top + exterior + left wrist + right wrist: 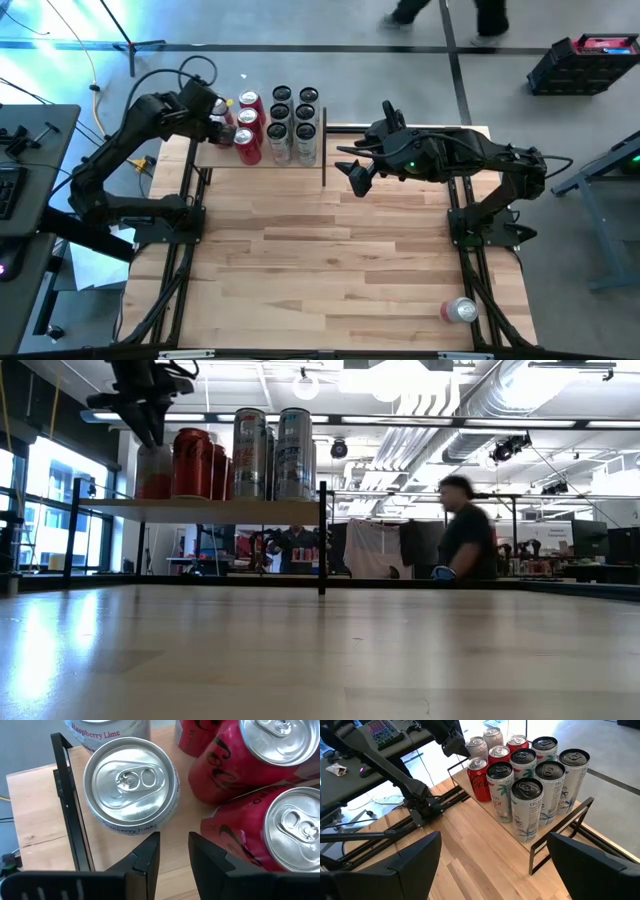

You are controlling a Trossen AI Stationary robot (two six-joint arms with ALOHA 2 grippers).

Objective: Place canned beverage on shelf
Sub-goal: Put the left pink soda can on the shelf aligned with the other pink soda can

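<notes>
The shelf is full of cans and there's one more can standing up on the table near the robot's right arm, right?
Not quite. That last can is lying on its side on the table, not standing, as the high view shows. The rest holds: the shelf is crowded with cans, and the stray one is on the right arm's side.

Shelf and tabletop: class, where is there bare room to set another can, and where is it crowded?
The shelf is crowded: red cans and tall white cans fill most of it, leaving bare board beside the left gripper. The tabletop is largely bare between the arm bases, down to the lying can.
</notes>
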